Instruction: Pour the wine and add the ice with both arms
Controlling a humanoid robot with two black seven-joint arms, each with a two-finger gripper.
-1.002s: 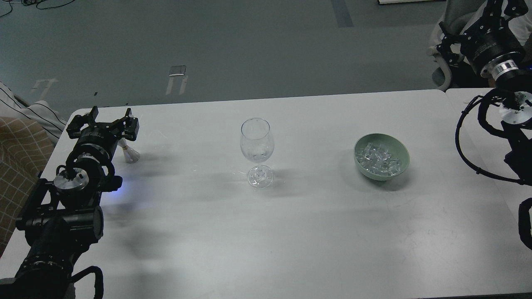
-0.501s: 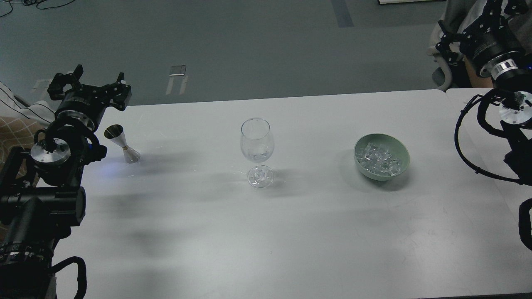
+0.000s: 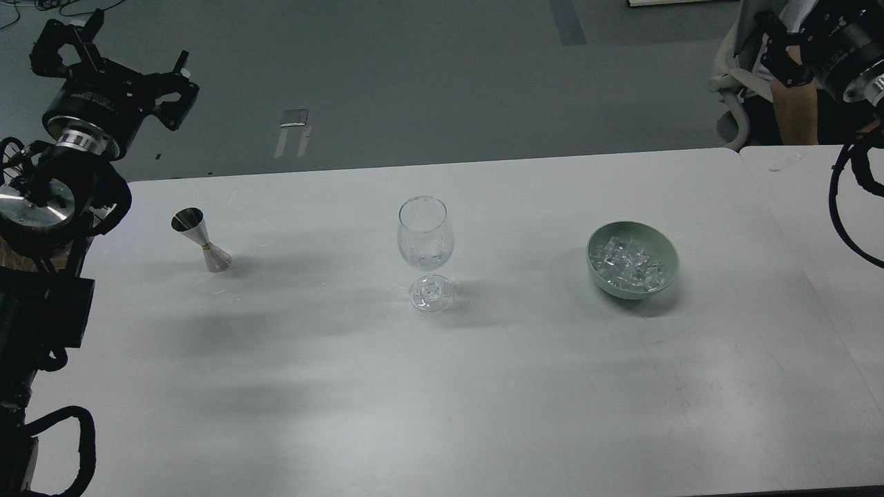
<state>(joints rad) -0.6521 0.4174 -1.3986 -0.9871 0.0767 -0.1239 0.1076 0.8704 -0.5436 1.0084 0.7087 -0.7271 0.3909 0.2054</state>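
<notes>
Now the left gripper [image 3: 110, 59], jaws spread and empty, should descend squarely over the jigger [image 3: 201, 239]; the right jaws are open and empty.

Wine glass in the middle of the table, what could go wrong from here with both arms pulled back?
1. The wine glass is tall on a thin stem, so a sideways nudge could tip it.
2. The jigger is narrow-waisted and stands alone, likely easy to topple when the left gripper returns.
3. The ice in the bowl looks slippery; cubes may drop.
</notes>
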